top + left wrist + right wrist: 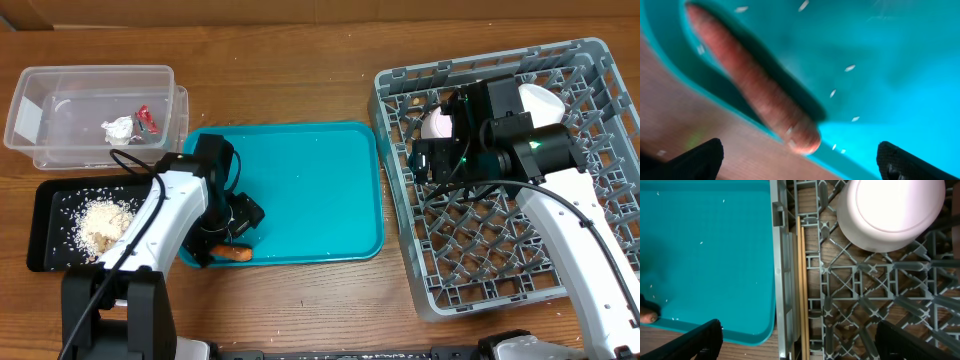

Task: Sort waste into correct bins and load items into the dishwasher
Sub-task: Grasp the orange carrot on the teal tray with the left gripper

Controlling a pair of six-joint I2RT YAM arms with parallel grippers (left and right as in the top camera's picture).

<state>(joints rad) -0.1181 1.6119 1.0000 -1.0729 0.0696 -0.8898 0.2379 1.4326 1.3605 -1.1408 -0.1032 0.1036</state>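
Spanning the whole overhead view, you have a wooden table (300, 80) carrying a teal tray (320, 200), a grey dish rack (480, 270), a clear bin (60, 90) with a crumpled wrapper (120, 127), and a black tray (48, 205) of rice (100, 225).

Hard to read: your left wrist view is blurred, and the left arm covers part of the teal tray's near-left corner from overhead.

Task item: one orange food stick (755, 80), long and round-ended, lying along that corner's rim among stray grains.

Left gripper (800, 161): just above the stick, fingers spread wide, empty.

Right gripper (800, 342): over the rack, fingers wide, empty, near a white bowl (890, 210) and two chopsticks (801, 290) along the rack's wall.
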